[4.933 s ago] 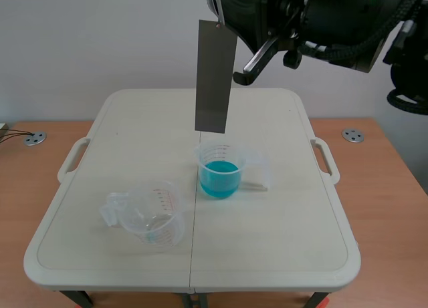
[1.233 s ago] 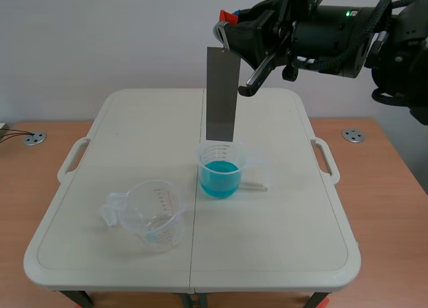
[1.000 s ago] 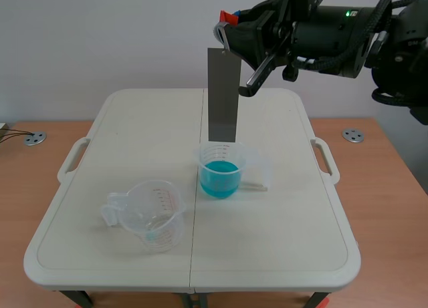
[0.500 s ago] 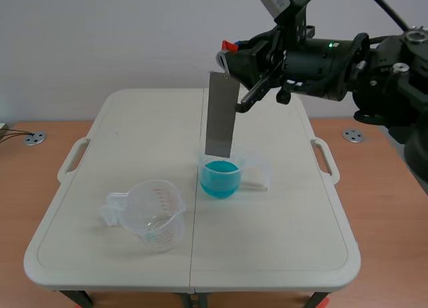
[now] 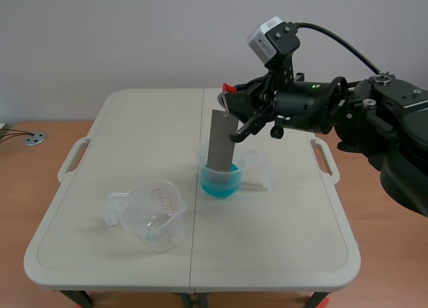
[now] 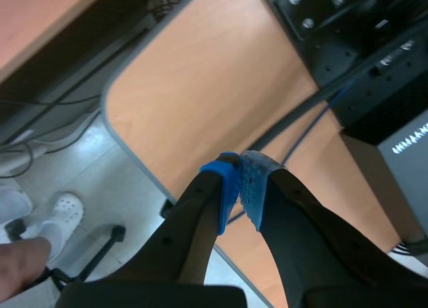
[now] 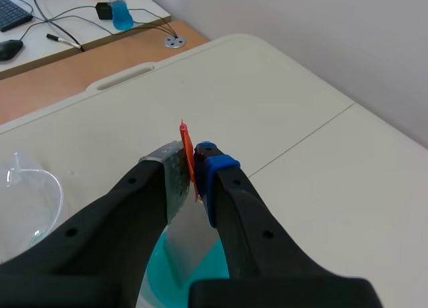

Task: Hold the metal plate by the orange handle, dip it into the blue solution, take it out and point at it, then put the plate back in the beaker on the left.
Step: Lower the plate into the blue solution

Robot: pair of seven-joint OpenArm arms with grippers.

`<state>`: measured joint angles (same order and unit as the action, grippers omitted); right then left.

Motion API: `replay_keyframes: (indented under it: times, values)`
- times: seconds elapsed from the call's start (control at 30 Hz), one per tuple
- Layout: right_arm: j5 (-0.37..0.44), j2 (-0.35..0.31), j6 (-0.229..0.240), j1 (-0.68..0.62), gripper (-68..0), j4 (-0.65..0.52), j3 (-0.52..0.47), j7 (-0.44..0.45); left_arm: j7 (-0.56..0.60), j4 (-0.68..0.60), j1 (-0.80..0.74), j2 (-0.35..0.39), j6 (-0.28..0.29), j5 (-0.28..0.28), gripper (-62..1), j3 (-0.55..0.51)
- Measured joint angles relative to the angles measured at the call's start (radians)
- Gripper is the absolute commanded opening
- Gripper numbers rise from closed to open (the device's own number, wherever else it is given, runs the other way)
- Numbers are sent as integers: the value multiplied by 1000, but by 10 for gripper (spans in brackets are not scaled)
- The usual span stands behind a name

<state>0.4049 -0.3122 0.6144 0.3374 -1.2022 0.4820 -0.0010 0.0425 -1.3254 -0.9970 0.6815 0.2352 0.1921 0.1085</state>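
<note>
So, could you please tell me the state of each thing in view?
metal plate: upright, lower end in the blue solution.
right gripper: shut on the orange handle.
blue beaker: upright, partly filled.
left beaker: upright, looks empty.
left gripper: shut, holding nothing.

The right arm (image 5: 354,114) comes in from the right side and stretches nearly level toward the middle, with its wrist camera standing up on top. The right gripper (image 5: 228,102) at its end has both fingers pressed on the thin orange handle (image 7: 188,154), which sits between the pads. The left gripper (image 6: 239,188) shows only in its own wrist view, where its fingers meet tip to tip on nothing
</note>
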Motion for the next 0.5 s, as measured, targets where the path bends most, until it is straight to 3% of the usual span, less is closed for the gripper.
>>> replay_keyframes:
  times: [0.5]
  values:
    - [-93,41,3,0,-663,42,-2,11,0,0,6,0,0,0,-580,14]
